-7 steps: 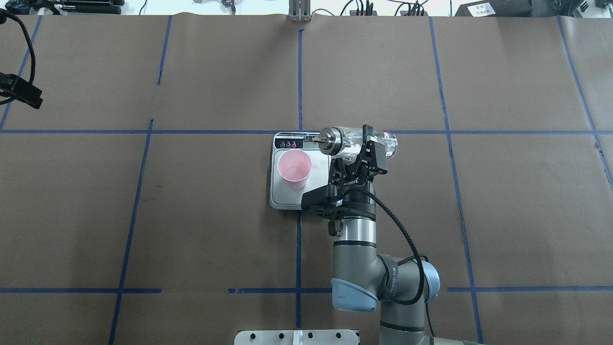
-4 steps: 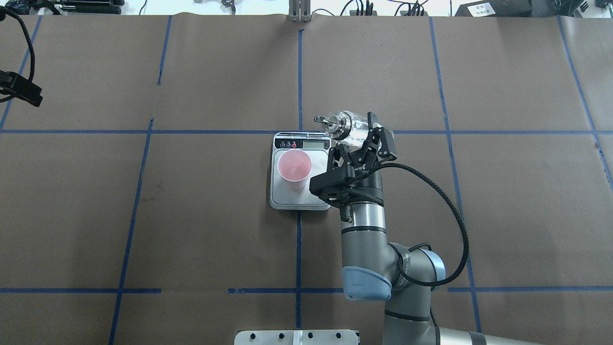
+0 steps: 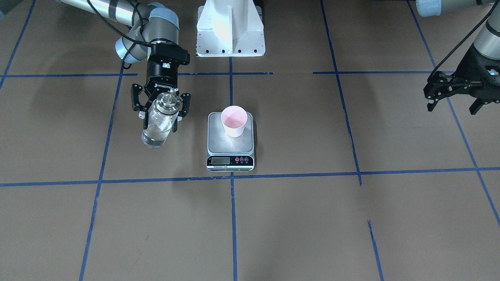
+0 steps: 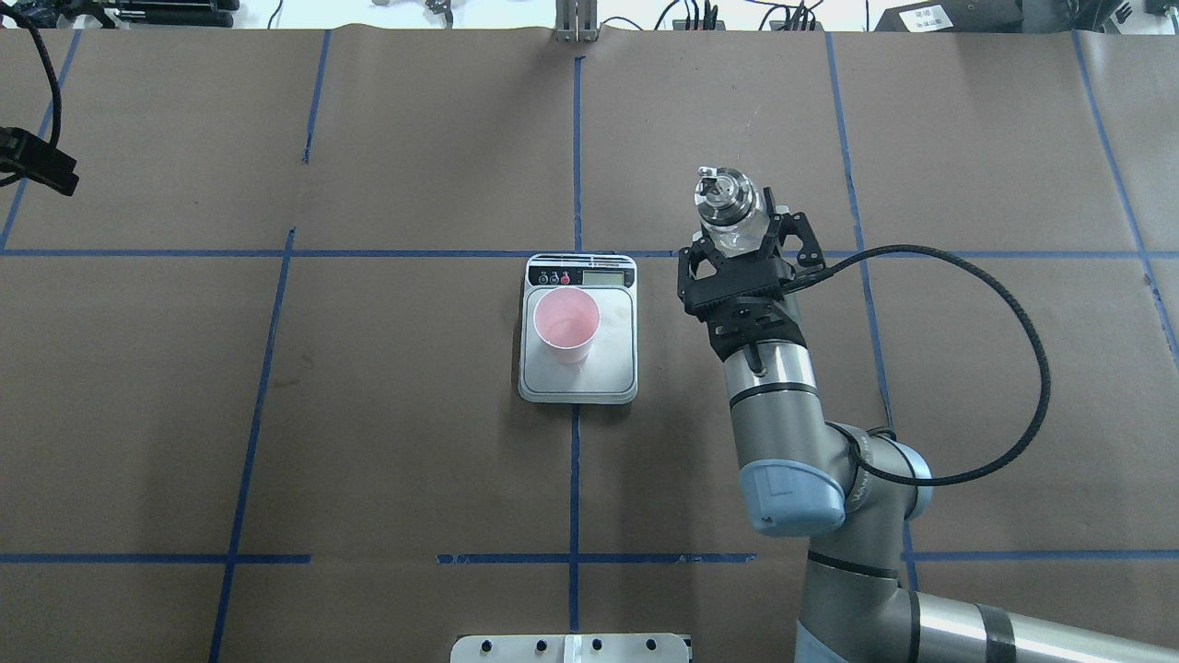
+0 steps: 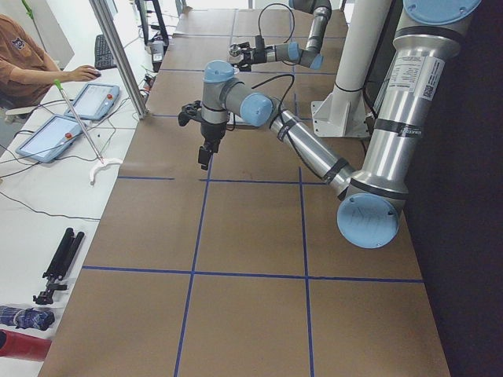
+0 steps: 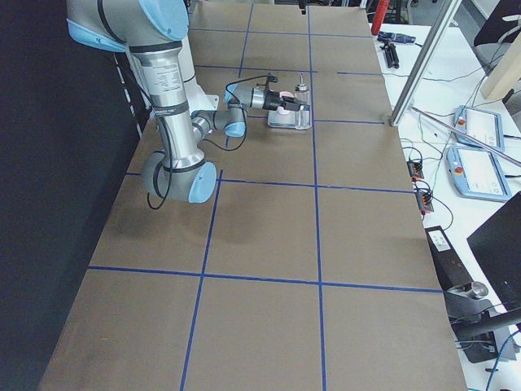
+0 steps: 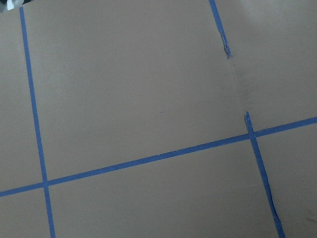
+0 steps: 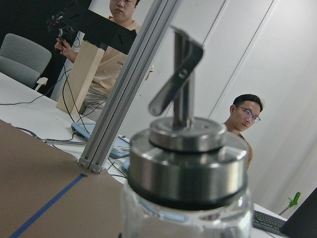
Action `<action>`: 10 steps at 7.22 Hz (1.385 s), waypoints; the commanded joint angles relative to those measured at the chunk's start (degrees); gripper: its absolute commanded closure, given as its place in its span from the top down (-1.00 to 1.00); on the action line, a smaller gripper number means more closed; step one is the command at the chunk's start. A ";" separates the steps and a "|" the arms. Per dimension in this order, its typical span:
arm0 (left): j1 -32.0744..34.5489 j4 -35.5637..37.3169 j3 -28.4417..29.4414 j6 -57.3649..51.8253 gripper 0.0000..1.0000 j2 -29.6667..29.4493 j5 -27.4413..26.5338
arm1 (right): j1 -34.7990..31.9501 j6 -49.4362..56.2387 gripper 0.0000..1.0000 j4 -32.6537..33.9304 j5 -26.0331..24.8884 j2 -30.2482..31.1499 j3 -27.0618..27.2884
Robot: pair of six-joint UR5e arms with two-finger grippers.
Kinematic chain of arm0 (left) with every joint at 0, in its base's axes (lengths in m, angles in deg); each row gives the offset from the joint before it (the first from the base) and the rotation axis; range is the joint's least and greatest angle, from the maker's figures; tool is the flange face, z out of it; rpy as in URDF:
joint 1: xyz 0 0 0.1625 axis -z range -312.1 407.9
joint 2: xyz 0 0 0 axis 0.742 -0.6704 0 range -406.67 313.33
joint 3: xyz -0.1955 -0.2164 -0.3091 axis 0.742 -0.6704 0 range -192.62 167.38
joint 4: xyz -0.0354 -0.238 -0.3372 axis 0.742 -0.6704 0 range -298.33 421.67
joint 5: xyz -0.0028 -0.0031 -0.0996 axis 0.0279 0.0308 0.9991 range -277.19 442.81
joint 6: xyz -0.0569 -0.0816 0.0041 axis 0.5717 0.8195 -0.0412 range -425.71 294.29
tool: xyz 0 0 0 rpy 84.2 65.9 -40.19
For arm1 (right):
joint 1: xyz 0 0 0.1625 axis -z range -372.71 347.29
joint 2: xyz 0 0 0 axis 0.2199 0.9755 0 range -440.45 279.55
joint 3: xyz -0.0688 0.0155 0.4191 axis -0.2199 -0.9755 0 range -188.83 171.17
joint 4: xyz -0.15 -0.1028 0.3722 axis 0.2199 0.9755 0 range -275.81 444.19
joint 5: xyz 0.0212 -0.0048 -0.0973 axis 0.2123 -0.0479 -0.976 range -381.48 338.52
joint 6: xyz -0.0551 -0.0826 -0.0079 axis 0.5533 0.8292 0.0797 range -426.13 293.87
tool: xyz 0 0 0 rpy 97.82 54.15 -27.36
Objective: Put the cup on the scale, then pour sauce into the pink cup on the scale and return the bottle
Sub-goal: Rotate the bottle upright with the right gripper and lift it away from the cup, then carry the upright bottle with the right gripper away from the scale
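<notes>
The pink cup [image 4: 566, 318] [image 3: 233, 121] stands upright on the silver scale [image 4: 612, 364] [image 3: 230, 147], at its left half in the overhead view. My right gripper [image 4: 740, 241] [image 3: 161, 106] is shut on the clear glass bottle [image 4: 725, 201] [image 3: 157, 127]. It holds the bottle upright, cap up, above the table to the right of the scale and clear of it. The silver pourer cap [image 8: 188, 148] fills the right wrist view. Clear sauce shows in the bottle's lower part. My left gripper [image 3: 452, 106] is open and empty, far off at the table's left side.
The robot's white base [image 3: 230, 27] stands at the near table edge. Blue tape lines cross the brown paper. A metal post [image 4: 576, 28] stands at the far edge. Operators, tablets [image 5: 94, 100] and cables lie beyond the table's far edge.
My right gripper has turned the bottle from lying sideways, spout by the cup, to upright. It has carried the bottle right and away from the scale. The cup has not moved.
</notes>
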 commanded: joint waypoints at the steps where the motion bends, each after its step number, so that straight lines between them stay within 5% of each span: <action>1: 0.56 0.15 -1.22 0.00 1.00 -0.08 -0.04 | -2.37 -13.34 -1.00 -0.02 6.31 6.99 5.08; 4: 1.53 0.24 -2.01 0.00 1.00 -0.08 -0.04 | -5.89 -23.98 -1.00 -0.02 11.42 14.05 7.74; 10: 2.41 0.68 -3.95 0.09 1.00 -0.52 -0.04 | -5.98 -37.21 -1.00 0.24 10.13 19.15 5.47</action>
